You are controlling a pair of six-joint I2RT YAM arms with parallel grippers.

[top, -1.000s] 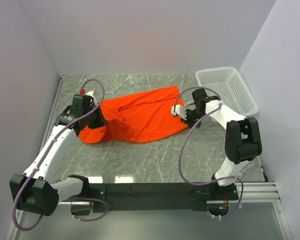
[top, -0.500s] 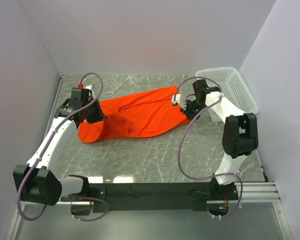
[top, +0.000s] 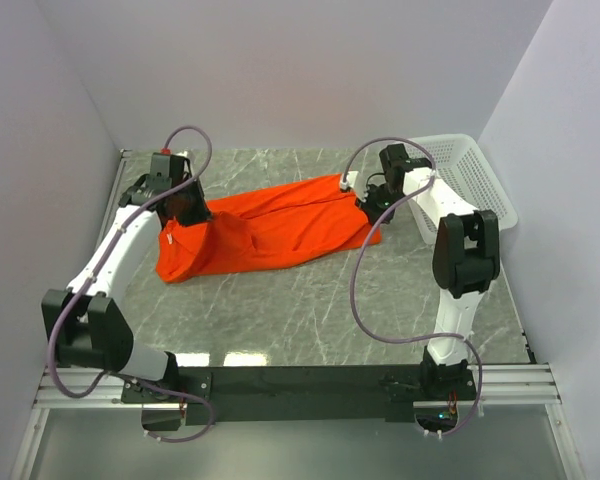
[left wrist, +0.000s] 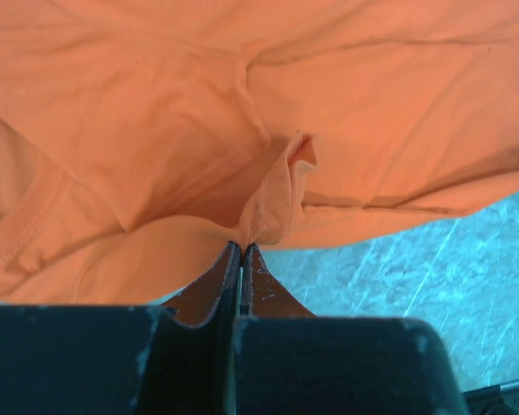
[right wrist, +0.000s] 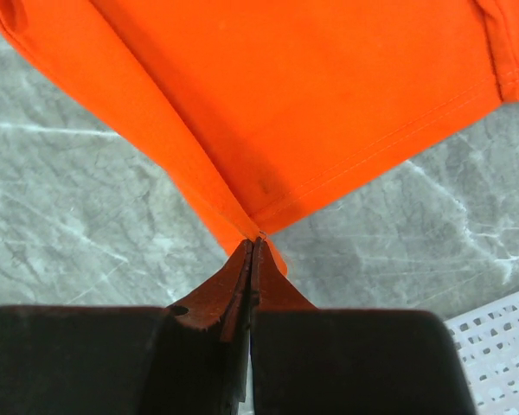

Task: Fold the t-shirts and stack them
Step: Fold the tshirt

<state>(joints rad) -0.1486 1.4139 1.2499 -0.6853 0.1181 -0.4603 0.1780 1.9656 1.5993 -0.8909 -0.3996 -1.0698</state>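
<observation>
Across the middle of the grey marbled counter (top: 280,300), an orange-red t-shirt (top: 270,228) is seen stretched out in a long band from left to right, with its right end slanted toward the far side. Its left end is pinched by the left tool (left wrist: 240,256), whose jaws are clenched tight on a gathered fold of the cloth. In the left wrist view the fabric is bunched into creases just above the fingertips, and a curved stitched seam is visible at the lower left. The right end of the shirt is grasped by the right tool (right wrist: 254,246), likewise clamped shut, on a corner at the hem, from which the cloth is drawn into a taut ridge. Bare counter is shown beside the shirt in both wrist views. A white mesh basket (top: 468,178) is set at the far right corner of the counter, just beside the right arm, and a piece of its mesh is caught at the lower right of the right wrist view. The right arm is seen between the shirt and the basket.
</observation>
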